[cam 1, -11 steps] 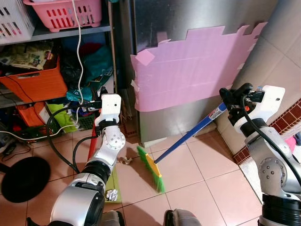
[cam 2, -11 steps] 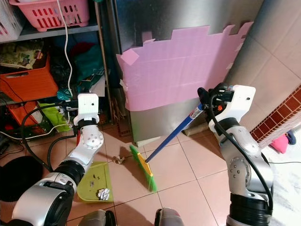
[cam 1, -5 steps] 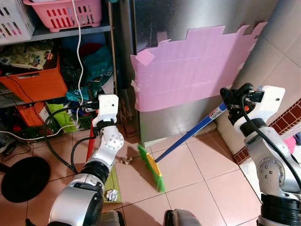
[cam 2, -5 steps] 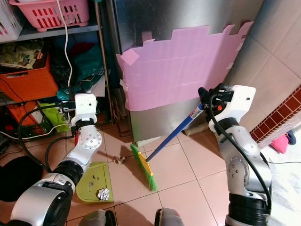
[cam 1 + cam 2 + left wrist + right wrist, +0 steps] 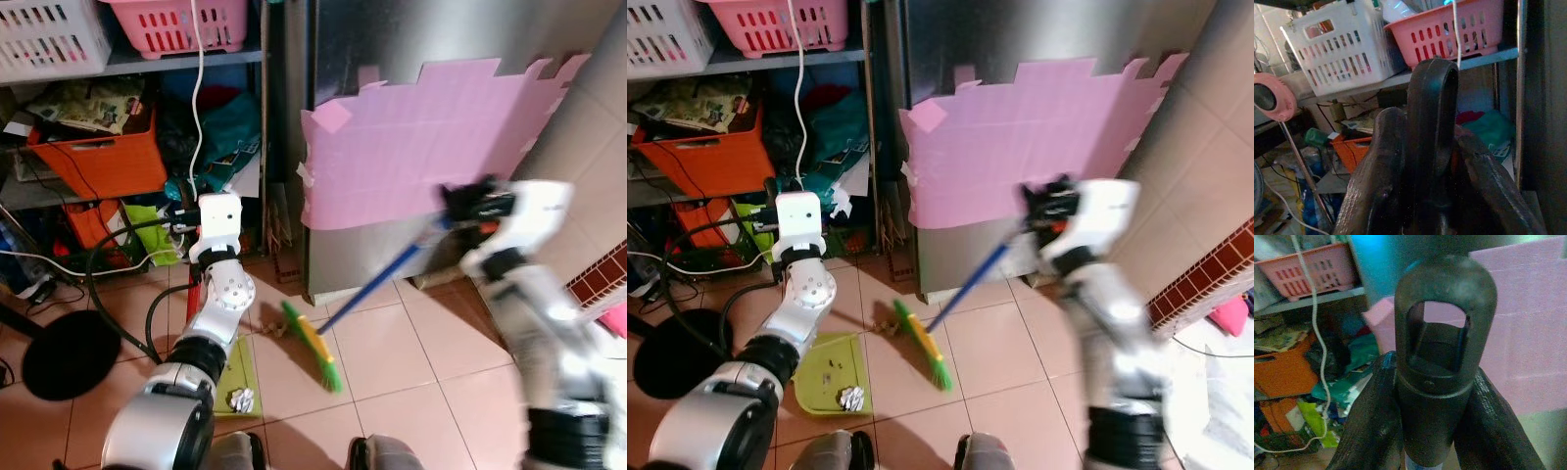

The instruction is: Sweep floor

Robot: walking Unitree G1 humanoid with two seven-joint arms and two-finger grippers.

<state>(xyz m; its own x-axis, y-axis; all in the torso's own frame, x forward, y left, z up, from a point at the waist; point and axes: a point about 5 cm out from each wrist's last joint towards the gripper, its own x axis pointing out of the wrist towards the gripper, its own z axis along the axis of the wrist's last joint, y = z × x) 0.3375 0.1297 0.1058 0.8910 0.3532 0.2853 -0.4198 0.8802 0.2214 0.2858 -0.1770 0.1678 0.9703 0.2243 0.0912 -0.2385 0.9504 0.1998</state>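
At nine o'clock in the head views, a metal shelf rack point(image 5: 176, 61) carries a white slotted plastic basket point(image 5: 49, 37), a pink slotted plastic basket point(image 5: 181, 22) and, lower down, an orange plastic crate point(image 5: 103, 162). Near seven o'clock a lime-green plastic dustpan point(image 5: 828, 372) lies flat on the salmon tiled floor point(image 5: 431, 377), with a crumpled silver foil ball point(image 5: 852, 398) in it. The left gripper point(image 5: 1432, 147) grips the dustpan's dark looped handle point(image 5: 1432, 112), its fingers point(image 5: 1376, 181) closed on either side of it. At six o'clock the green-bristled broom head point(image 5: 313, 345) rests on the floor just beside small brown debris point(image 5: 888, 323). Its blue pole point(image 5: 377, 289) slants up toward three o'clock, where the right gripper point(image 5: 1432, 431), blurred in the head views, clamps its black looped end point(image 5: 1442, 347). Behind is a steel refrigerator point(image 5: 411, 39) with pink foam sheet point(image 5: 431, 137).
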